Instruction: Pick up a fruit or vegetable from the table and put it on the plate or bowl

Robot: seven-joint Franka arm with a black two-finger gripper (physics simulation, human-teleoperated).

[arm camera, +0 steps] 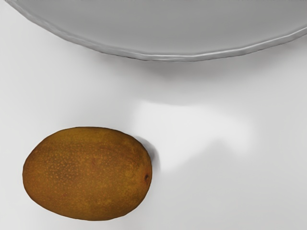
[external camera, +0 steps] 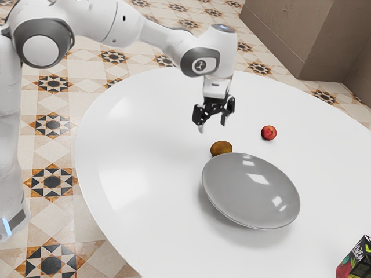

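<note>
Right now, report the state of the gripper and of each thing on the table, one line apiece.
gripper: open, empty, hovering above the table.
kiwi: lying on the table, not held, just clear of the plate's rim.
plate: flat on the table, nothing in it.
red fruit: resting on the table, apart from the plate and the kiwi.
dark box: near the table's edge, partly cut off.

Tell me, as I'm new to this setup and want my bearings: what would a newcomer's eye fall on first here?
The large grey plate on the round white table, toward the exterior view's right, draws the eye first. Just off its rim lies a brown kiwi, with a small red fruit further right. The white arm hangs its black jaws, open, above the table close to the kiwi.
</note>
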